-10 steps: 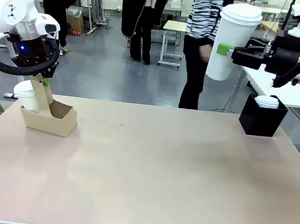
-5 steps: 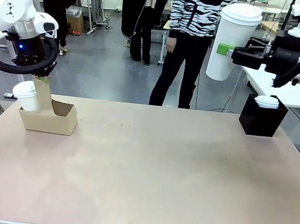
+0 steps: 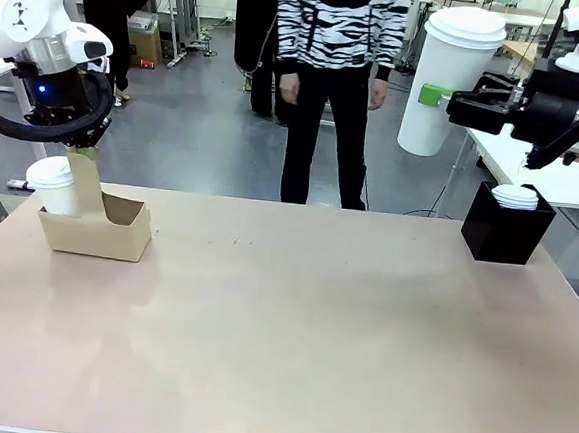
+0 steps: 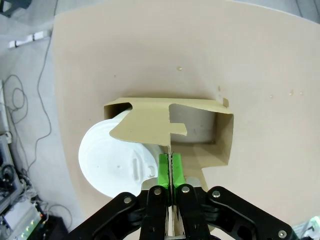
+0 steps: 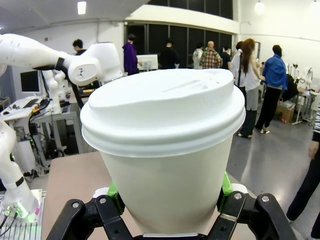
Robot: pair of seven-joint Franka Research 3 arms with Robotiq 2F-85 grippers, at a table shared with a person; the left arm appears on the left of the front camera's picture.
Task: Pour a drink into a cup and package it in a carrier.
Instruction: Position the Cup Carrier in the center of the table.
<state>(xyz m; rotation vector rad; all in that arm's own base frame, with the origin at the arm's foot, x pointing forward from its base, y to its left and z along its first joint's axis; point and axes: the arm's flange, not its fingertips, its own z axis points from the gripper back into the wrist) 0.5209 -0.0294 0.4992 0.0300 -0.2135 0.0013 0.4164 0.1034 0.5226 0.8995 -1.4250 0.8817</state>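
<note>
Far left, my left gripper (image 4: 170,167) pinches the carrier (image 3: 108,234) by its handle (image 3: 84,182). Upper right, well apart, my right gripper (image 3: 431,95) clasps a lidded cup (image 3: 452,69).

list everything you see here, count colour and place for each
carrier: 1, tan, table's far left
seated cup: 1, white, lidded, in the carrier
raised cup: 1, white, lidded, in the air at the right end
box: 1, black, far right, holding white lids
table: 1, beige
person: 1, striped top, standing at far side
left claw: black, shut on carrier's handle tab
right claw: black, shut on raised cup
</note>
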